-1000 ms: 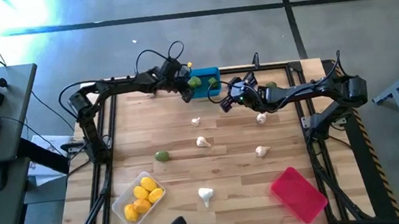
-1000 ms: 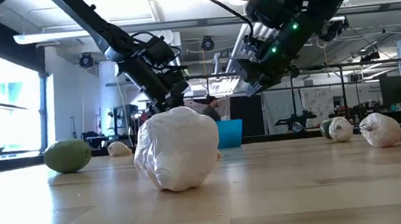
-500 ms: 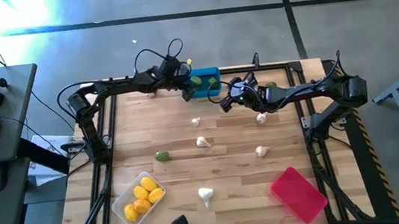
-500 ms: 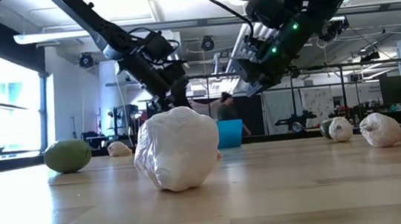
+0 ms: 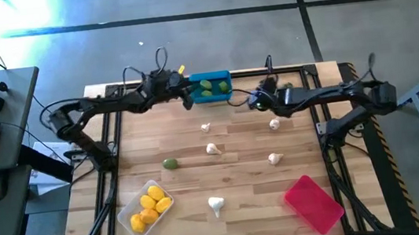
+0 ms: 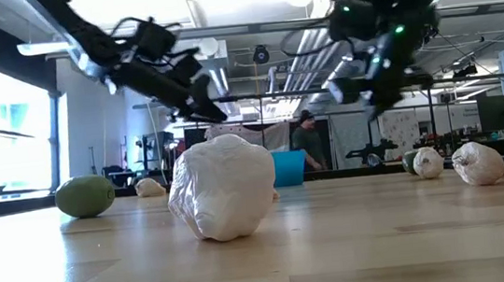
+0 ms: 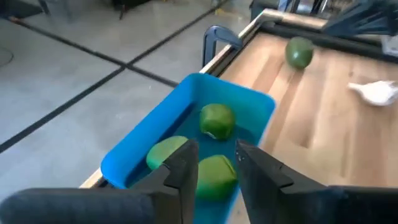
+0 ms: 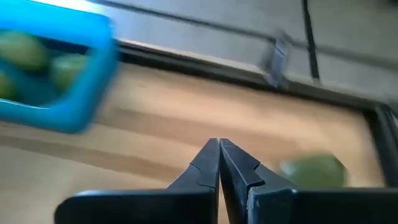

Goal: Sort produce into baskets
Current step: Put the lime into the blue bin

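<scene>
The blue basket (image 5: 210,87) stands at the table's far edge with three green pieces (image 7: 216,119) lying in it. My left gripper (image 7: 214,163) hovers just left of that basket, open by a narrow gap, with nothing between its fingers. My right gripper (image 8: 219,155) hangs shut and empty above the table to the basket's right, near a loose green piece (image 5: 285,90). Another green piece (image 5: 170,164) and several garlic bulbs (image 5: 213,149) lie on the wood. The clear basket (image 5: 147,209) holds yellow lemons. The red basket (image 5: 313,203) sits near right.
A large garlic bulb (image 6: 222,186) lies close to the low camera, near the front edge. A black frame rail (image 5: 283,68) runs along the table's far edge behind the blue basket. A person (image 6: 308,142) stands in the room beyond the table.
My left gripper has stayed just left of the blue basket, rising a little and tipping closer to level. My right gripper has shifted toward the table's right edge and rolled about its wrist, staying shut.
</scene>
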`<state>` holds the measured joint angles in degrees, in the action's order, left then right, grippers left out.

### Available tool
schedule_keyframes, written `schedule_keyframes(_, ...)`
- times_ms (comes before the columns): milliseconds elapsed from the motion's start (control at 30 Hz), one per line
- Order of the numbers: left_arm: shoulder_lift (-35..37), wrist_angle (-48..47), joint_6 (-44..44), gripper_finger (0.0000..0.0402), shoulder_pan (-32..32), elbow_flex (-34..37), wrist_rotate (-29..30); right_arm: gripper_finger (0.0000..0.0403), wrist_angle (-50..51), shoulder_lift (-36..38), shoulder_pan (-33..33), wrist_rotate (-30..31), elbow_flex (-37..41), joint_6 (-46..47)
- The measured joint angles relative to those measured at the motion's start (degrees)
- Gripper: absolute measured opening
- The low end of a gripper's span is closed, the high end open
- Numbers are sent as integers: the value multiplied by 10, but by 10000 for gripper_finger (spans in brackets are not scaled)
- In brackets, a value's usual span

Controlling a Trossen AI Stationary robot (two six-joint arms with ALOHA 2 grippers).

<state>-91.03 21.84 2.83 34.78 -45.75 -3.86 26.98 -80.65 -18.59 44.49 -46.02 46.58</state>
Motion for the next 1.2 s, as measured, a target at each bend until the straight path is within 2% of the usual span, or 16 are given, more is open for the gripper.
schedule_keyframes(67, 24, 44, -10, 81, -3, 39, 0, 0, 68, 19, -12, -27, 0, 52)
schedule_keyframes(167, 59, 101, -28, 69, -5, 96, 0, 5, 141, 27, -24, -33, 0, 132)
schedule_keyframes(267, 89, 129, -48, 61, -8, 139, 0, 29, 178, 23, -36, -62, 0, 195)
schedule_keyframes(400, 120, 133, -52, 56, -8, 172, 0, 97, 170, 12, -58, -92, 0, 241)
schedule_keyframes(633, 143, 123, -58, 56, -8, 198, -1, 251, 131, -50, -89, -85, 0, 312)
schedule_keyframes(767, 143, 124, -57, 56, -8, 197, -16, 302, 126, -101, -103, -63, 0, 336)
schedule_keyframes(967, 143, 122, -47, 56, -8, 197, -21, 321, 117, -172, -117, -5, 0, 391)
schedule_keyframes(1200, 143, 118, -47, 56, -8, 197, -21, 317, 82, -214, -144, 30, 0, 385)
